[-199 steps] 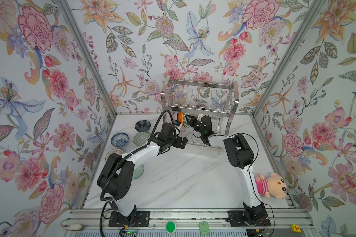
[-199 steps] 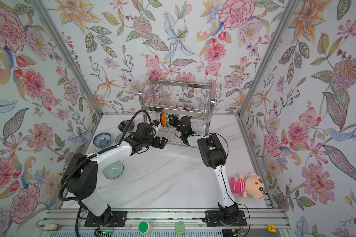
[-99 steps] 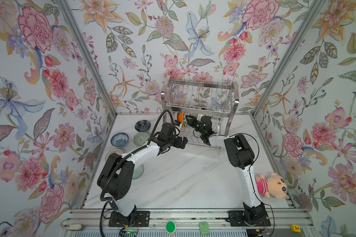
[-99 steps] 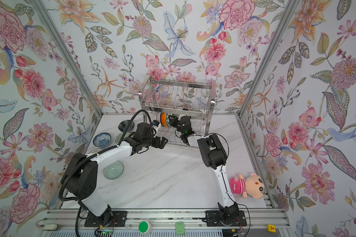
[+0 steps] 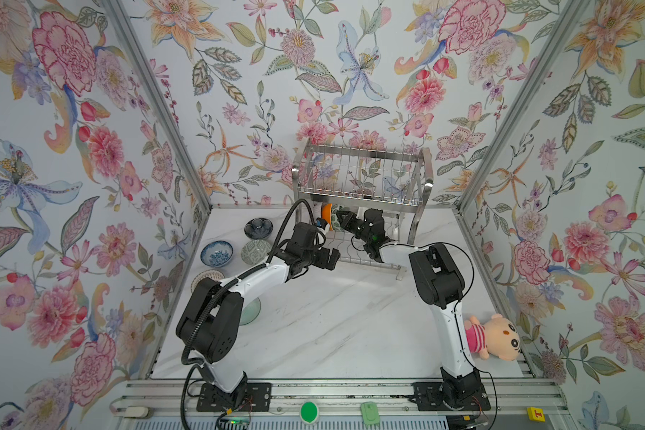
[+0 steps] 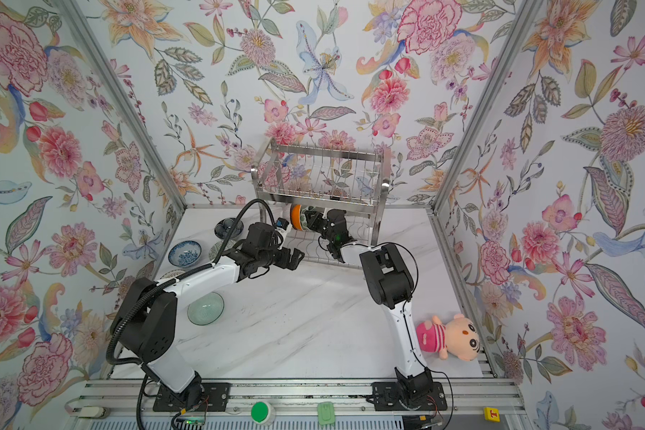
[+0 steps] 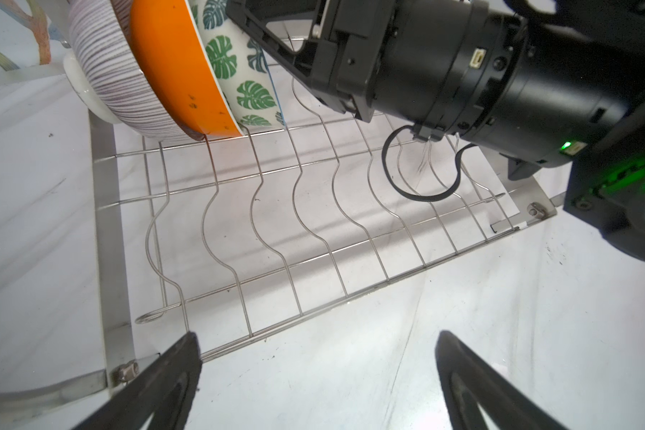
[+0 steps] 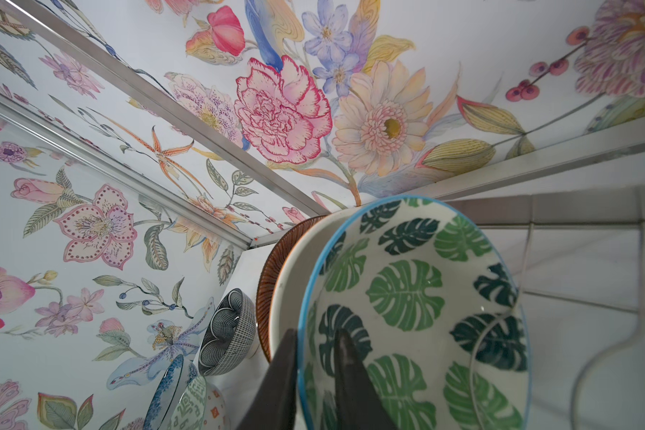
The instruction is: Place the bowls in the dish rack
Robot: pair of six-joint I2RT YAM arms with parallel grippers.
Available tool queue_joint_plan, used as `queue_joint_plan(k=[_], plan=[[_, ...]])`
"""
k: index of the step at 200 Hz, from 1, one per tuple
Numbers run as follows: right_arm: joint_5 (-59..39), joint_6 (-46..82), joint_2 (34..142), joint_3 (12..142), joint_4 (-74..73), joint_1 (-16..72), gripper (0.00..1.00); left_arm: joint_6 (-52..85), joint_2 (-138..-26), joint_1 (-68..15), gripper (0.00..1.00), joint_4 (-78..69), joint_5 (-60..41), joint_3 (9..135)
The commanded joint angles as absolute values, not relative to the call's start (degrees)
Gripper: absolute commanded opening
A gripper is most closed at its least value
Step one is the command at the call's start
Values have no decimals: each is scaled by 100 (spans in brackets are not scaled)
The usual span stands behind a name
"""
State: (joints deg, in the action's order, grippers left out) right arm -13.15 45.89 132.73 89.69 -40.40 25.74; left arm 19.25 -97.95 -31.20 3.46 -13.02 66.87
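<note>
Green leaf-print bowl (image 8: 406, 298) stood on edge at left end of lower shelf of dish rack (image 5: 425, 175), against orange bowl (image 7: 172, 63). Right gripper (image 8: 315, 335) jaws narrow, straddling its rim; clamped or loose, could not tell. Left gripper (image 7: 318, 335) jaws wide, empty, above tabletop (image 7: 350, 383) by rack's near edge.

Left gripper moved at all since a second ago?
No. The left gripper sits in the same spot just in front of the dish rack, jaws open.

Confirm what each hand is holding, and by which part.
Left hand open, empty. Right hand straddles the rim of the green leaf bowl, one finger inside, one outside; whether it grips cannot be told.
</note>
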Motion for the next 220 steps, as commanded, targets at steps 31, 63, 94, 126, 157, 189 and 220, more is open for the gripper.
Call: queue_joint_plan(k=[31, 63, 94, 126, 157, 189, 220], plan=[[-1355, 4456, 12723, 8611, -3942, 2567, 25, 1889, -9861, -3142, 99, 427, -1206, 6682], [-1364, 4422, 12418, 8277, -3973, 2621, 29, 1890, -9845, -3138, 99, 424, -1191, 6670], [-1241, 4390, 12046, 7733, -4115, 2749, 31, 1968, -9835, -3138, 99, 426, -1178, 6669], [-1155, 4302, 11629, 7171, -4181, 2866, 34, 2289, -9779, -3129, 99, 392, -1230, 6689], [-1134, 4276, 11212, 6583, -4298, 2949, 36, 2690, -9660, -3129, 99, 264, -1333, 6518], [-1143, 4158, 10762, 6082, -4276, 3022, 40, 3230, -9592, -3129, 99, 30, -1495, 6285], [-1189, 4059, 10288, 5554, -4328, 3093, 49, 3680, -9200, -3129, 99, -192, -1487, 5818]])
